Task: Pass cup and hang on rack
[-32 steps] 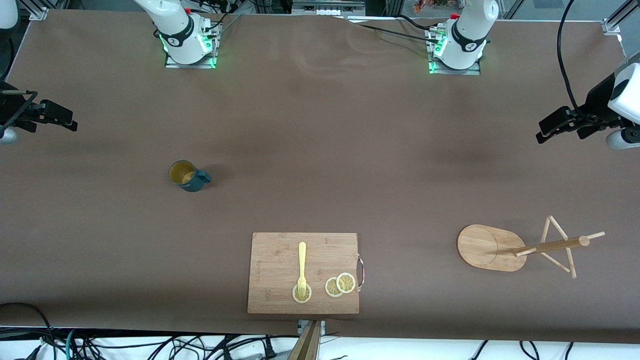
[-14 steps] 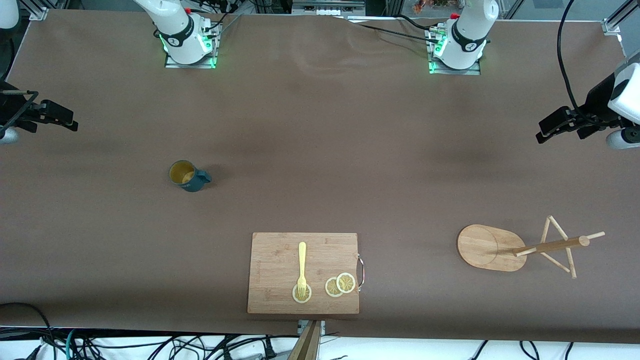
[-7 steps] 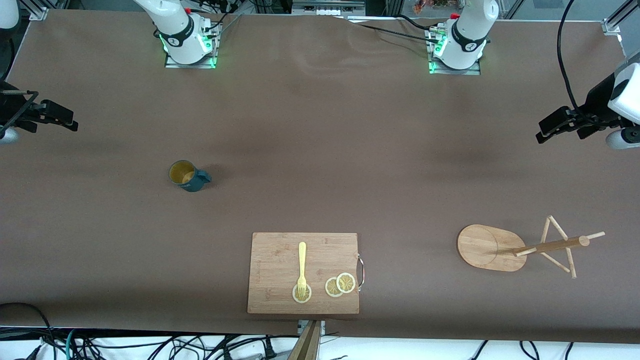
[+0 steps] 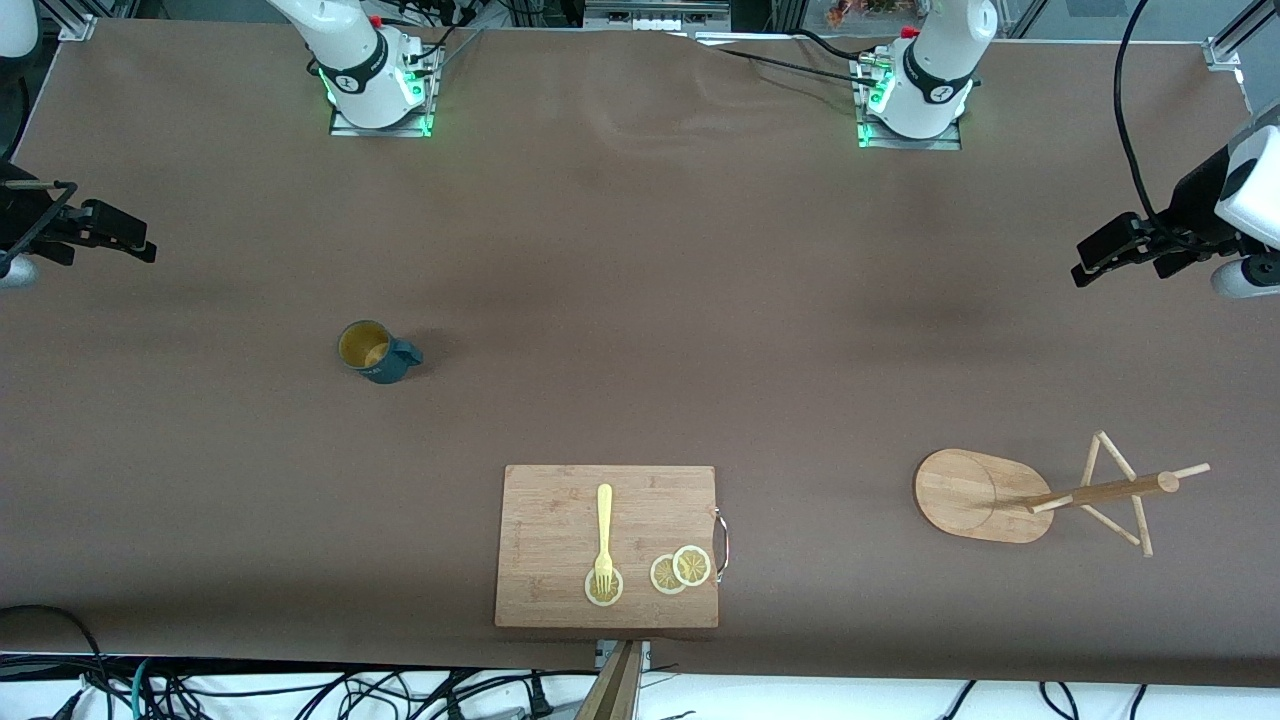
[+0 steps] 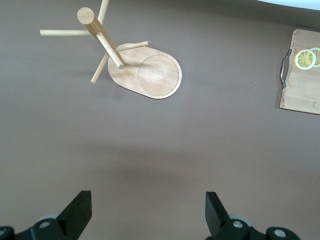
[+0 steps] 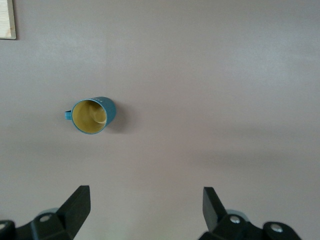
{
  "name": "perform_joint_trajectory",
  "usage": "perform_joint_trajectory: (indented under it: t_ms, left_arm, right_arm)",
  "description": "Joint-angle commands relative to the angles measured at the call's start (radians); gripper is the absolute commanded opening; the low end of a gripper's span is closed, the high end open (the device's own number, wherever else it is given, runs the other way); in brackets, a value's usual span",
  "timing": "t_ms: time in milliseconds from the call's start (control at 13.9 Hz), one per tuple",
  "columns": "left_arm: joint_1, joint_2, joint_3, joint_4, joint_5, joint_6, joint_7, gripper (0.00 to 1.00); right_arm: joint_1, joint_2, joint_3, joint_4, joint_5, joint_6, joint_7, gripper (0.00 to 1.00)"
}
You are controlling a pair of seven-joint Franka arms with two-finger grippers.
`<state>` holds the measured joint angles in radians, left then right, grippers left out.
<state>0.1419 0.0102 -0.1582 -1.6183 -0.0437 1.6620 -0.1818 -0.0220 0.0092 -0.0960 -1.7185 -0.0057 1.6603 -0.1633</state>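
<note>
Front view shows the cup point(image 4: 377, 351) standing upright on the brown tabletop point(image 4: 640, 300), in the left-middle of the frame toward the right arm's end, its handle pointing toward the frame's right and its yellowish inside showing. The rack point(image 4: 1040, 493) stands in the lower right of the frame toward the left arm's end, its oval base flat on the tabletop, the pole and thin pegs leaning toward the right edge of the picture as seen from above. Between them, low in the frame's centre, a wooden cutting board point(image 4: 560, 520) carries a yellow fork point(image 4: 604, 535) and three lemon slices point(image 4: 681, 570), the fork's tines resting on one slice. The right hand point(image 4: 110, 232) hangs at the frame's left edge, well apart from the cup; in the right wrist view its fingers point(image 6: 75, 205) stand wide apart with nothing between them, and the cup point(image 6: 92, 115) sits on bare tabletop ahead of them. The left hand point(image 4: 1110, 250) waits at the frame's right edge; in the left wrist view its fingers point(image 5: 77, 212) are likewise spread and empty, with the rack point(image 5: 135, 65) in the upper part of that picture.
</note>
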Motion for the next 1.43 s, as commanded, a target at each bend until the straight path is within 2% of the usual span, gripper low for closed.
perform_joint_trajectory:
  t_ms: [0, 215, 430, 502, 717, 932, 1075, 1219, 1362]
  left_arm:
    - [-0.005, 0.014, 0.0, 0.032, 0.018, -0.016, 0.016, 1.0]
    - [-0.005, 0.014, 0.0, 0.032, 0.018, -0.016, 0.016, 1.0]
    - [-0.005, 0.014, 0.0, 0.032, 0.016, -0.016, 0.016, 1.0]
    - [-0.007, 0.014, -0.001, 0.032, 0.018, -0.016, 0.016, 1.0]
    - [-0.005, 0.014, -0.001, 0.032, 0.016, -0.016, 0.016, 1.0]
    - [-0.007, 0.014, -0.001, 0.032, 0.018, -0.016, 0.016, 1.0]
    - [-0.007, 0.014, -0.001, 0.032, 0.018, -0.016, 0.016, 1.0]
    - [-0.007, 0.014, -0.001, 0.032, 0.018, -0.016, 0.016, 1.0]
    - [-0.007, 0.014, -0.001, 0.032, 0.016, -0.016, 0.016, 1.0]
  right_arm:
    - [-0.001, -0.006, 0.006, 0.008, -0.007, -0.008, 0.002, 0.99]
    - [0.049, 0.07, 0.035, 0.005, -0.01, 0.002, 0.018, 0.99]
    - [0.093, 0.145, 0.036, -0.003, -0.014, 0.079, 0.024, 0.99]
    - [0.105, 0.182, 0.036, -0.006, -0.013, 0.113, 0.025, 0.99]
    - [0.125, 0.245, 0.036, -0.07, -0.007, 0.324, 0.034, 0.99]
    - [0.125, 0.261, 0.038, -0.212, 0.003, 0.557, 0.151, 0.99]
    - [0.126, 0.256, 0.044, -0.266, 0.004, 0.616, 0.218, 0.99]
    - [0.126, 0.25, 0.079, -0.323, 0.004, 0.686, 0.309, 0.99]
    - [0.126, 0.227, 0.097, -0.368, 0.004, 0.685, 0.361, 0.99]
